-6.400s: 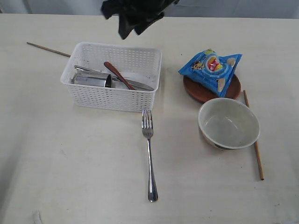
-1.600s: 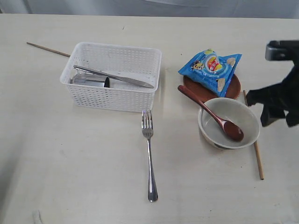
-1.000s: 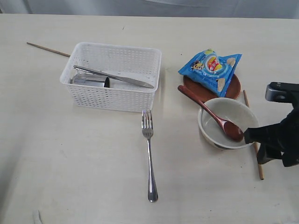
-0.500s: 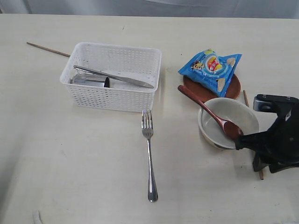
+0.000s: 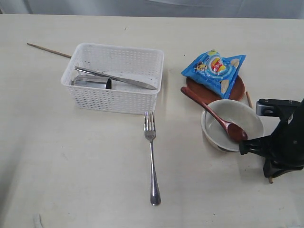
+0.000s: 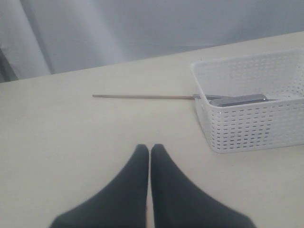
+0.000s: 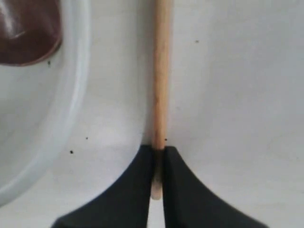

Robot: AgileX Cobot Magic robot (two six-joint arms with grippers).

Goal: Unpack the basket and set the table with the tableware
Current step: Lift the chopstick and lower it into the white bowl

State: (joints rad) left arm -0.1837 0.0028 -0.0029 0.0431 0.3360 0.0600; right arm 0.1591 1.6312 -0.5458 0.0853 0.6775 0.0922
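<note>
My right gripper [image 5: 270,175] [image 7: 158,153] is down on the table [image 5: 71,180] just right of the white bowl [image 5: 248,118] [image 7: 71,118], shut on the near end of a wooden chopstick [image 7: 161,71] [image 5: 248,99]. The red-brown spoon [image 5: 209,111] [image 7: 28,33] rests in the bowl. The white basket [image 5: 118,47] [image 6: 251,123] holds a steel knife [image 5: 116,78] and cup [image 5: 92,81]. A fork [image 5: 152,161] lies in front of the basket. A second chopstick [image 5: 47,50] [image 6: 142,97] lies at the back, left of the basket. My left gripper [image 6: 150,148] is shut and empty, left of the basket.
A blue snack bag [image 5: 216,71] lies on the brown plate [image 5: 197,92] behind the bowl. Bare tabletop stretches along the front left and around the fork.
The right gripper has dropped beside the bowl, shifted well to the right and closed on the chopstick. The left gripper shows no change.
</note>
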